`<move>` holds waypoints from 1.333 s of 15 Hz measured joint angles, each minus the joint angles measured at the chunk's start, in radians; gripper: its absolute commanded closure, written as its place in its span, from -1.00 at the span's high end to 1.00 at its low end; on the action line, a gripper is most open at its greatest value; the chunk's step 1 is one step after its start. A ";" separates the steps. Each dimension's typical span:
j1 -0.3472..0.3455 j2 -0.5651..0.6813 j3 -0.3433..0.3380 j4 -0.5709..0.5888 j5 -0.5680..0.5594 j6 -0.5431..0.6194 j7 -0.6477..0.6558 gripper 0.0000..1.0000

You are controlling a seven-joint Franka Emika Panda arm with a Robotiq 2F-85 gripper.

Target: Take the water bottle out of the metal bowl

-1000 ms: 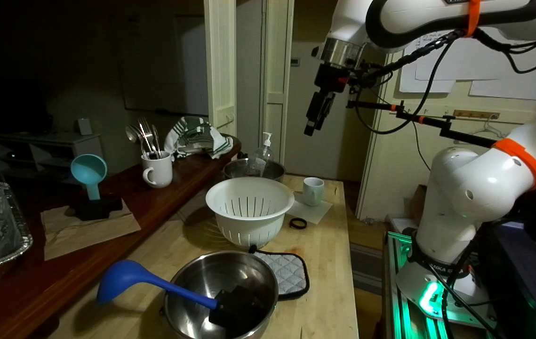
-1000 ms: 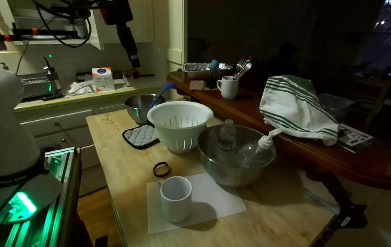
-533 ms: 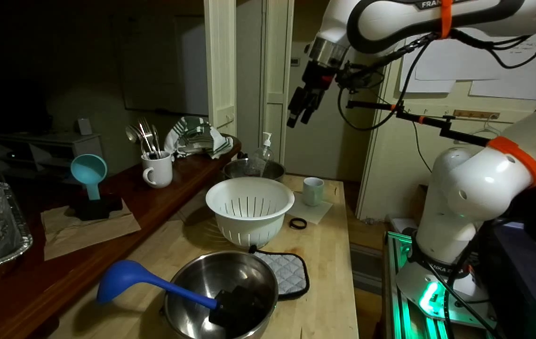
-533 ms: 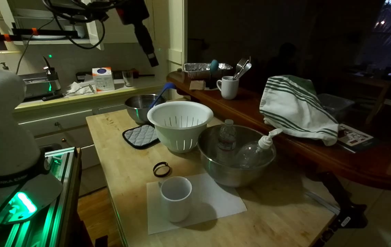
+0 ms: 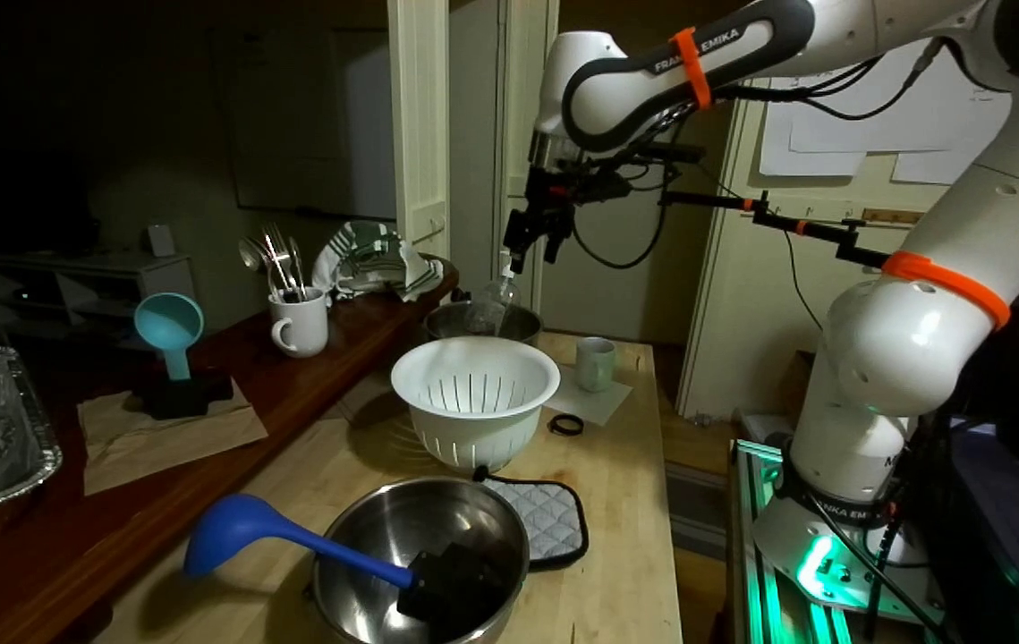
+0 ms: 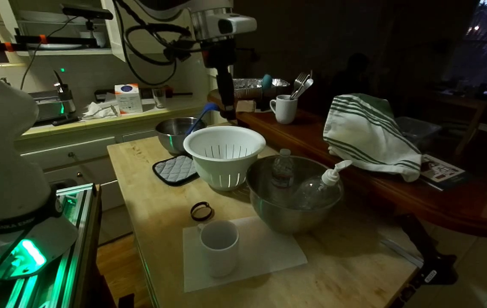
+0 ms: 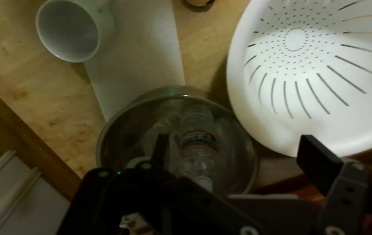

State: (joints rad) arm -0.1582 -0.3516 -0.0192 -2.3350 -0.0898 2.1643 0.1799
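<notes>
The water bottle [image 6: 283, 173], slim and clear with a label band and pale cap, stands leaning slightly in the large metal bowl [image 6: 286, 220] in an exterior view. In the wrist view the water bottle [image 7: 197, 153] shows inside the metal bowl [image 7: 243, 140], its cap end partly hidden by my gripper. In an exterior view the bowl [image 5: 523, 327] is at the far end, and the bottle is hard to make out there. My gripper [image 7: 233, 142] is open and empty, above and apart from the bottle. It also shows in both exterior views [image 5: 534, 258] [image 6: 228, 113].
A clear pump bottle [image 6: 318, 190] shares the bowl. A white colander [image 6: 226, 171] stands close beside it. A white mug [image 6: 219, 248] stands on paper, with a black ring [image 6: 201, 211] nearby. A raised wooden ledge [image 6: 307, 137] carries a utensil mug [image 6: 285, 110] and striped towel [image 6: 367, 132].
My arm has swung toward the large bowl and come lower. The gripper, tilted and narrower-looking a second ago, now points more downward with its fingers apart. The bottle has not moved.
</notes>
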 measured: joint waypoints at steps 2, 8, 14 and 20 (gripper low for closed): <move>-0.024 0.066 -0.003 0.036 -0.028 0.000 0.021 1.00; -0.027 0.100 -0.005 0.058 -0.037 0.098 0.120 1.00; -0.027 0.278 -0.008 0.138 -0.103 0.215 0.257 1.00; -0.018 0.422 -0.053 0.244 -0.185 0.216 0.355 1.00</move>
State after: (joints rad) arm -0.1763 0.0702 -0.0723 -2.0914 -0.2744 2.3806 0.5352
